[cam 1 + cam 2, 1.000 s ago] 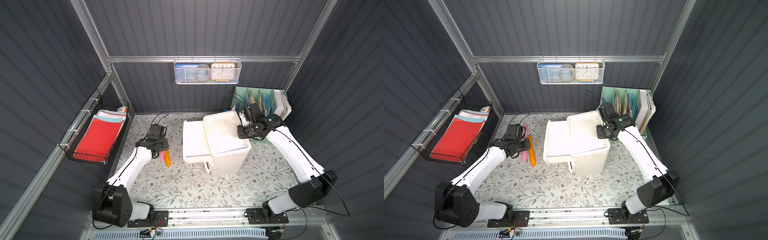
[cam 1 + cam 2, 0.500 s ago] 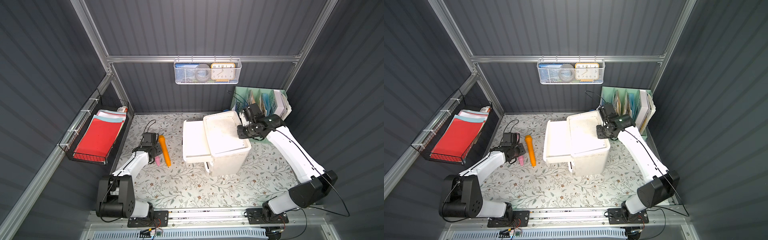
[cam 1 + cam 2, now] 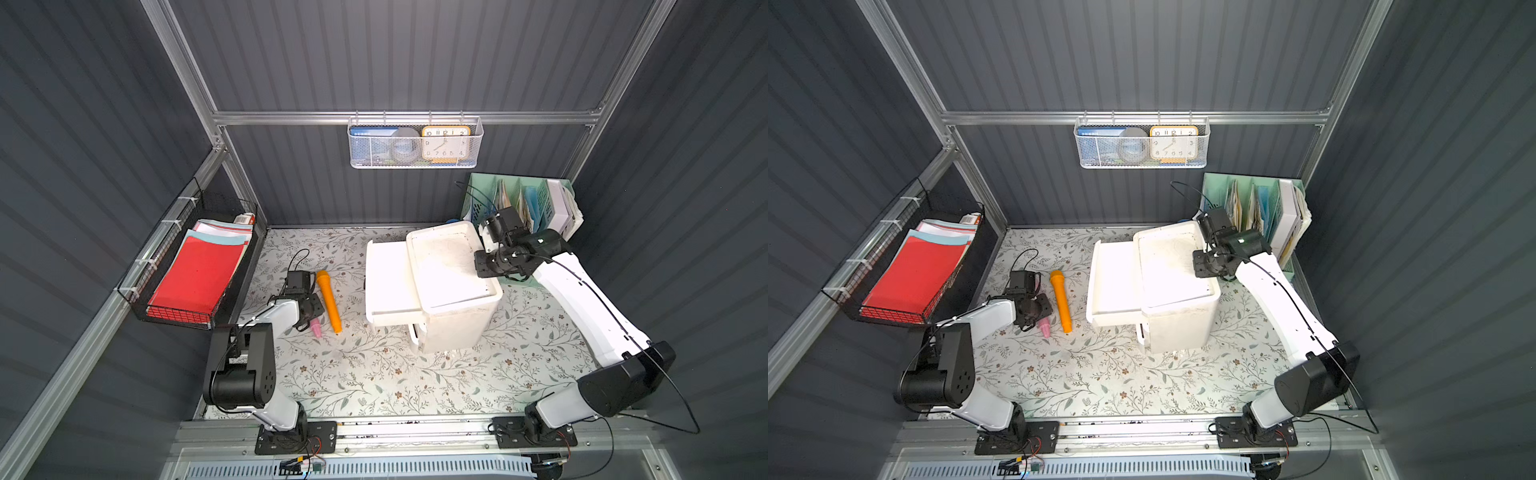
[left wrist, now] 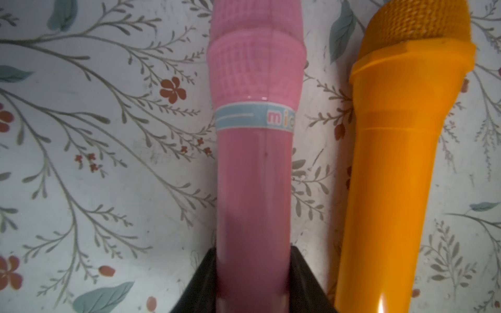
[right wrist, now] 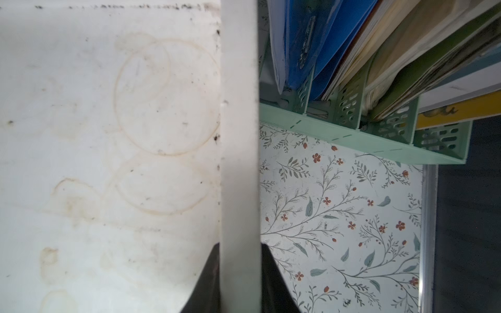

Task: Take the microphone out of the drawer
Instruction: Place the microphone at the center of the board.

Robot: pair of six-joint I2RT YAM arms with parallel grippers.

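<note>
Pink microphone (image 4: 254, 162): on floral surface (image 3: 374, 374), outside open drawer (image 3: 388, 282), beside orange microphone (image 3: 328, 301). Handle end hidden between left fingers (image 4: 200, 287), which clamp it. Right fingers (image 5: 271, 287), mostly cropped, pinch cabinet rim (image 5: 238, 135). Grey panelled walls (image 3: 395, 54).

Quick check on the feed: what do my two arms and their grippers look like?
The left arm and right arm share white link shells, black joint housings and black bases, with thin black cables looping along them. The left gripper and right gripper end in black, wedge-shaped fingers.
</note>
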